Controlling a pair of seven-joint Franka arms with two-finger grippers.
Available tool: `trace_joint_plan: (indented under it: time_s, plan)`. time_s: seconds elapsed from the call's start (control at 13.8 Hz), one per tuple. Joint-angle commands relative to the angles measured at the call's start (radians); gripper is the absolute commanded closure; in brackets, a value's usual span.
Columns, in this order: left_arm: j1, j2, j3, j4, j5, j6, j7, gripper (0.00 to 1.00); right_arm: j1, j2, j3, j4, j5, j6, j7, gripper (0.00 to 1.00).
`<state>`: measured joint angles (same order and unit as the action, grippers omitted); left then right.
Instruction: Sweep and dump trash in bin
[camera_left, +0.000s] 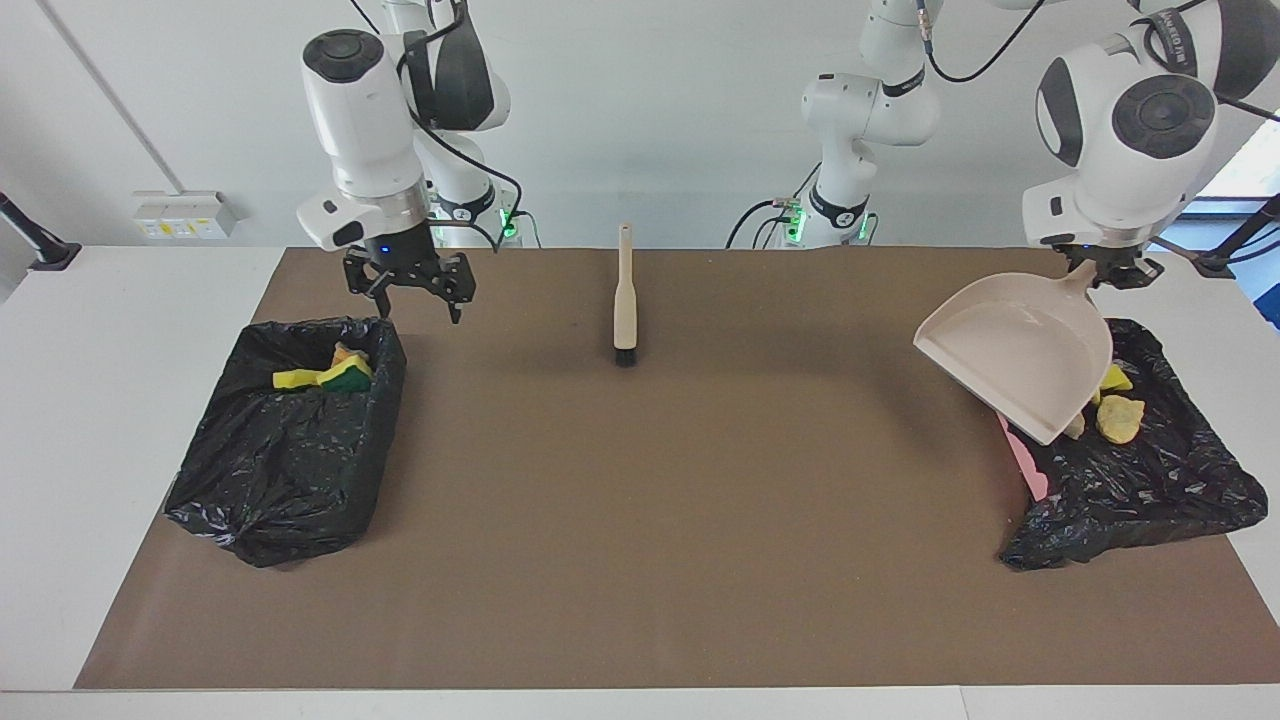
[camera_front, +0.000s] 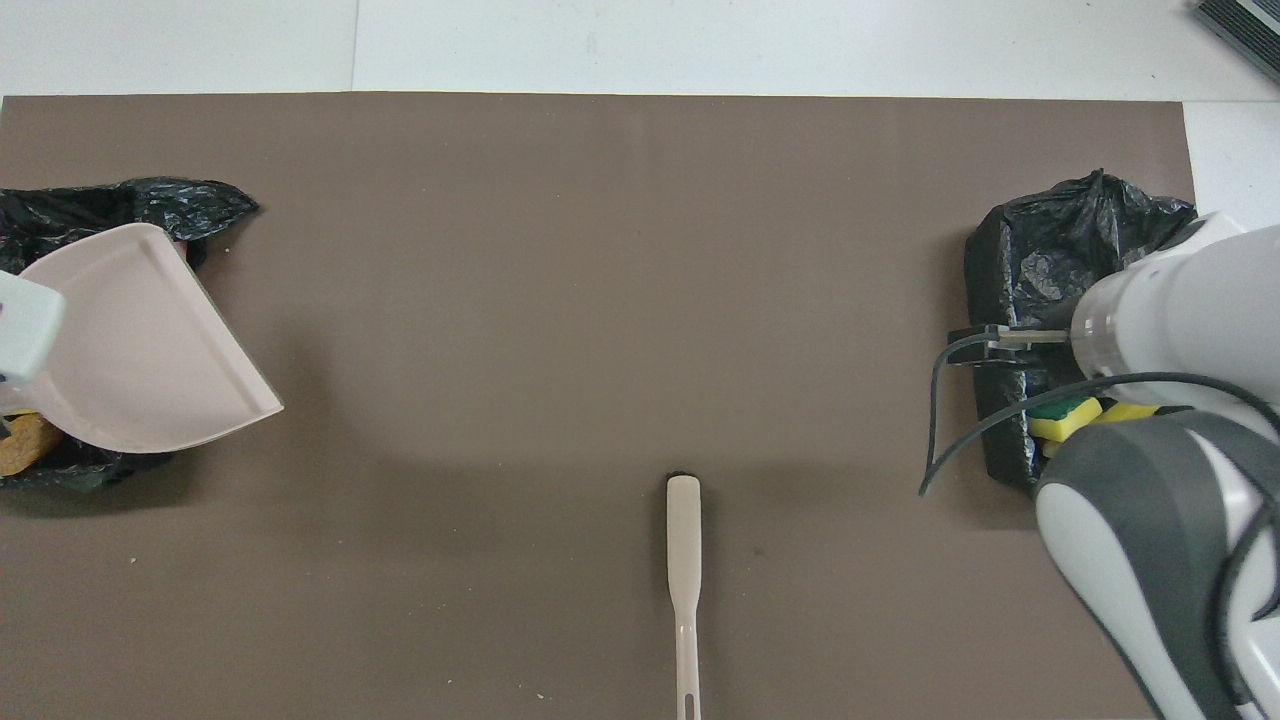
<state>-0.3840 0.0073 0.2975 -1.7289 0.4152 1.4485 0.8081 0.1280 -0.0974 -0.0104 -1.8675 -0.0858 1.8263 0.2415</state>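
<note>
The left pincer grips the handle of the dustpan, holding it tilted over the bin at the left arm's end of the worktop; yellow trash lies in that bin beside the pan's lip; the right pincer hangs with fingers spread and holding nothing over the edge of the other bin, which holds sponge pieces; the brush lies mid-worktop, near the robots.

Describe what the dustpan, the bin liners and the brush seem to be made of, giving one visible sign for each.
Dustpan: smooth beige, probably moulded plastic, with a raised rim. Bin liners: thin glossy black film, crinkled and shiny. Brush: beige handle, likely plastic, with dark bristles.
</note>
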Motion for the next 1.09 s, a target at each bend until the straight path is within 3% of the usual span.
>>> trace_joint_plan:
  time_s: [0.0,0.29,0.51,0.73,1.02]
  plan:
    - [-0.004,-0.057,-0.086,-0.096,-0.093,0.039,-0.267,1.0,-0.005,0.005,-0.031,0.114,-0.005,-0.143,-0.03,0.0]
    - [-0.012,-0.023,-0.217,-0.152,-0.209,0.193,-0.619,1.0,-0.077,0.004,-0.048,0.283,0.064,-0.318,-0.129,0.0]
    - [-0.015,0.042,-0.348,-0.143,-0.314,0.298,-0.907,1.0,-0.083,-0.011,-0.063,0.304,0.067,-0.381,-0.166,0.0]
    - [-0.024,0.152,-0.446,-0.115,-0.407,0.507,-1.209,1.0,-0.083,-0.038,-0.065,0.286,0.066,-0.369,-0.168,0.0]
    - [-0.03,0.225,-0.491,-0.042,-0.478,0.598,-1.251,1.0,-0.093,-0.039,-0.057,0.286,0.066,-0.381,-0.165,0.0]
